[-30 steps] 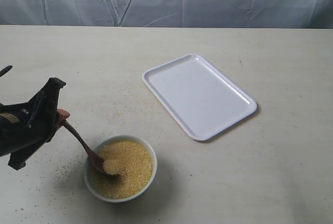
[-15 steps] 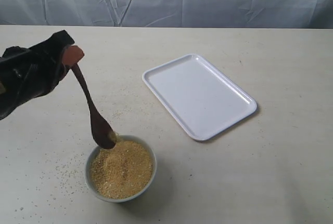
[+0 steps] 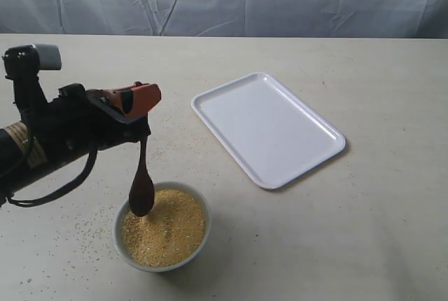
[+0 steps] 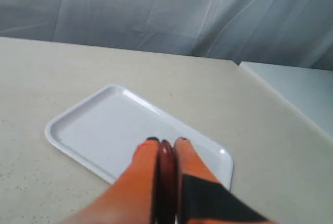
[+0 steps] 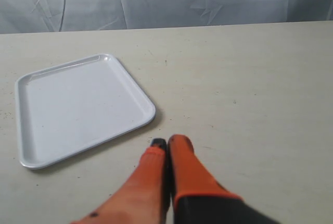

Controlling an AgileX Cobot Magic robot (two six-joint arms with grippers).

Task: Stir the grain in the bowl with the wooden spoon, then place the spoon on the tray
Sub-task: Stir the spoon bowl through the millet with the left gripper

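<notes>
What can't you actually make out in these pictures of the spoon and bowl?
- Exterior view: whether the wooden spoon touches the grain or hangs clear of it; one angle cannot settle that.
- Exterior view: the spoon's upper handle, buried in the left end effector.
- Both wrist views: the bowl lies outside the frame.
- Exterior view: the right end effector is outside the frame; only its own wrist view shows it.
</notes>
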